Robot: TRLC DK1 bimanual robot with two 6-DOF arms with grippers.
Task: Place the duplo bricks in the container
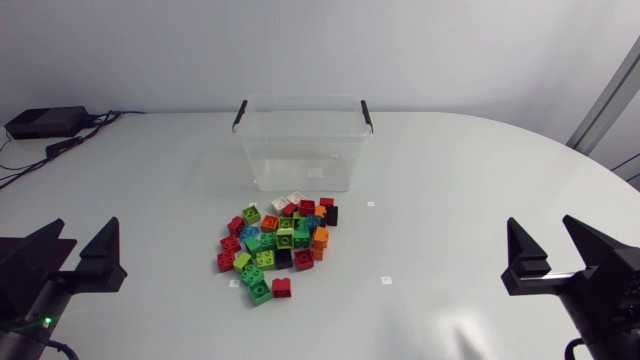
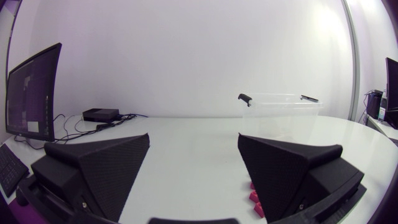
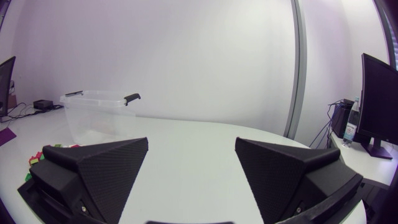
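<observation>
While both arms wait at the near edge of the table (image 1: 450,200), the side farthest from the container (image 1: 300,165), nothing is held. Left gripper (image 1: 85,230): fingers spread wide, empty. Right gripper (image 1: 540,225): likewise splayed and empty. Both point toward the container's end of the table.

Further in, the duplo bricks (image 1: 278,245) lie in one loose heap on the tabletop, near the container's front wall but apart from it. The container looks empty through its clear walls. The heap's long axis runs slantwise, from its near-left end up toward the container's right front corner.

Measured against the container, the heap sits a little to its left half, so I judge it nearer the left gripper, ahead of those fingers and inboard. The left wrist view agrees: red bricks (image 2: 254,196) beside one finger, container beyond.

Farthest: the container itself, open-topped, black handles (image 1: 240,112) at either end, long side facing the arms.
</observation>
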